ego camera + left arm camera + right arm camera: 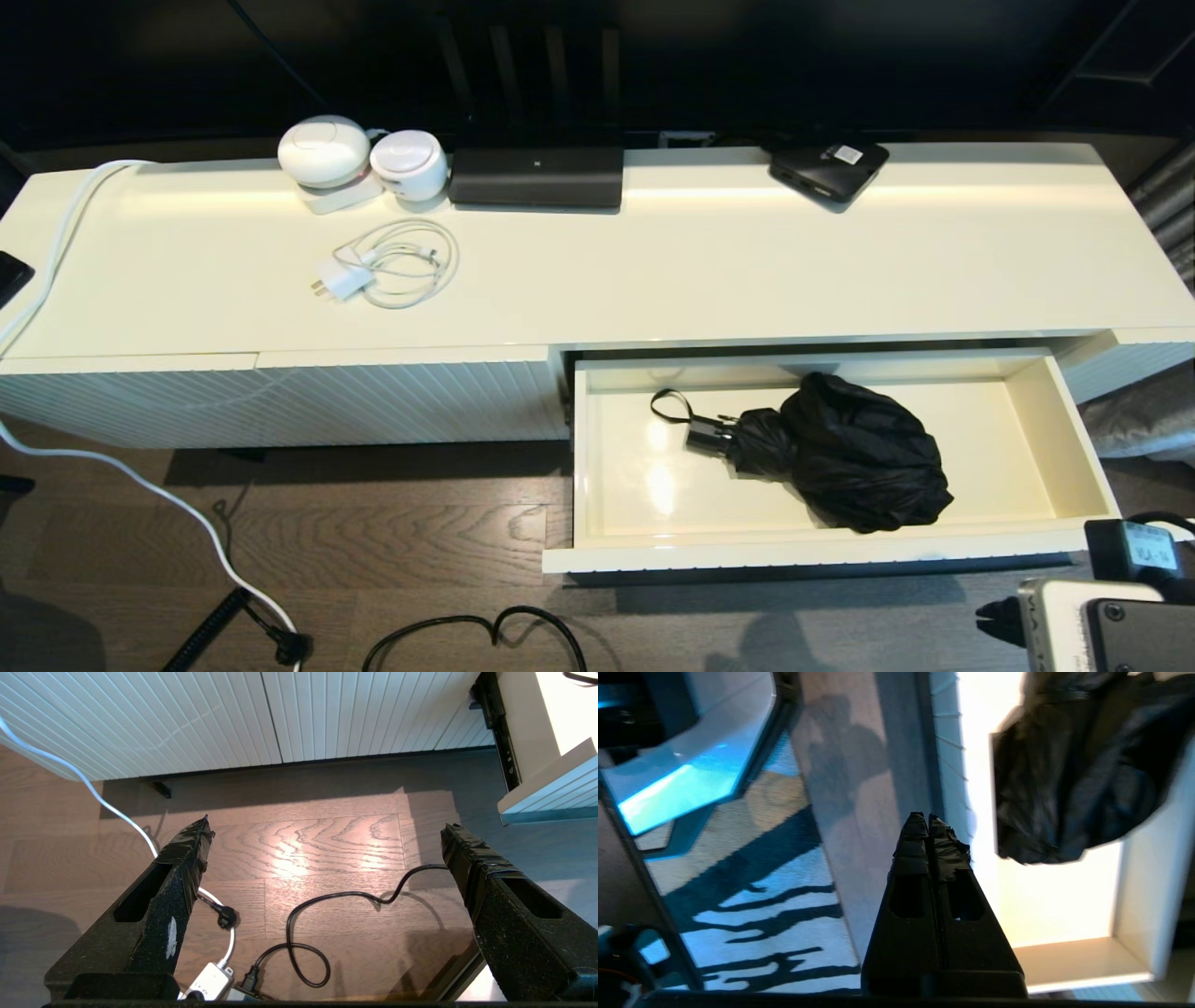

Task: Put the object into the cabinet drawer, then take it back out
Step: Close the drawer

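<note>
**Umbrella lying in the open drawer**

While the drawer (1064,439) is standing pulled out at the near right, the black umbrella (854,453) is being left inside it, handle and loop pointing left, untouched. The right gripper (928,823) is being held near the drawer's front, fingers pressed together on nothing. The left gripper (324,833) is being kept spread over the floor. The white label on the far black box (828,168) cannot be read.
</note>
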Robot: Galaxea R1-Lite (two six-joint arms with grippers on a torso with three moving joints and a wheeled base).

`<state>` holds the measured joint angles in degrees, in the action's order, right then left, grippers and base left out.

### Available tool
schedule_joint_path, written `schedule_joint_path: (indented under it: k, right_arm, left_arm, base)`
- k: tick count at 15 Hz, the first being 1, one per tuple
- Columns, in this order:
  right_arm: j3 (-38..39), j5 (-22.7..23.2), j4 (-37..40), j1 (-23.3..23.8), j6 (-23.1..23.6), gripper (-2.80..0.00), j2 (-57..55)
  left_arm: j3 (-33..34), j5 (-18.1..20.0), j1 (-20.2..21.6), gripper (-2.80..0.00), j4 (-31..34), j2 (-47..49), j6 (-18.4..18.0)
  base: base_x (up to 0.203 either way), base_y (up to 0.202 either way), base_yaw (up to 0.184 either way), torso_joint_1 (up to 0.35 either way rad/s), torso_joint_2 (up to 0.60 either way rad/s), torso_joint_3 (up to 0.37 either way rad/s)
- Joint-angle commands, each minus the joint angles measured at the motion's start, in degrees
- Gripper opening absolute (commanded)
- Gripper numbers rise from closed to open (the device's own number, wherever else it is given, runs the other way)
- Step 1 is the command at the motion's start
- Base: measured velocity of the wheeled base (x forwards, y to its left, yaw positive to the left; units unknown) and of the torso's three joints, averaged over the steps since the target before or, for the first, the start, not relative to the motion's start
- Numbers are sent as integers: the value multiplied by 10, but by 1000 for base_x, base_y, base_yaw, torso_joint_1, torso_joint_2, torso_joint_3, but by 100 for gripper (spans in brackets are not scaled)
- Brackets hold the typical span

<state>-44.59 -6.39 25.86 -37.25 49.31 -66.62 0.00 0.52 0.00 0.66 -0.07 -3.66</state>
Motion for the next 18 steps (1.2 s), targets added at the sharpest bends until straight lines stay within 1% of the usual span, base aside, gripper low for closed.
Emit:
schedule_joint_path:
  k: [1, 3, 6, 8, 10, 12, 14, 16, 18]
  right_arm:
    - [18, 0, -11, -16, -6, -280, -32]
    - [45, -1, -53, -18, -8, -280, -52]
    - [90, -4, -149, -16, -8, -280, -91]
    - [114, -7, -197, -15, -10, -280, -111]
    - [128, -10, -227, -16, -11, -280, -118]
    - [139, -13, -242, -15, -10, -280, -116]
    - [157, -40, -266, -14, -11, -280, -114]
    - [175, -81, -301, -17, -11, -280, -110]
    - [175, -97, -306, -17, -11, -280, -102]
  left_arm:
    - [0, 0, 0, 0, 0, 1, 0]
    - [0, 0, 0, 0, 0, 1, 0]
    - [0, 0, 0, 0, 0, 1, 0]
    - [0, 0, 0, 0, 0, 1, 0]
    - [0, 0, 0, 0, 0, 1, 0]
    - [0, 0, 0, 0, 0, 1, 0]
    - [0, 0, 0, 0, 0, 1, 0]
    - [0, 0, 0, 0, 0, 1, 0]
    - [0, 0, 0, 0, 0, 1, 0]
  base:
    - [0, 0, 0, 0, 0, 0]
    - [0, 0, 0, 0, 0, 0]
    - [0, 0, 0, 0, 0, 0]
    - [0, 0, 0, 0, 0, 0]
    - [0, 0, 0, 0, 0, 0]
    - [0, 0, 0, 0, 0, 0]
    - [0, 0, 0, 0, 0, 0]
    - [0, 0, 0, 0, 0, 0]
    - [0, 0, 0, 0, 0, 0]
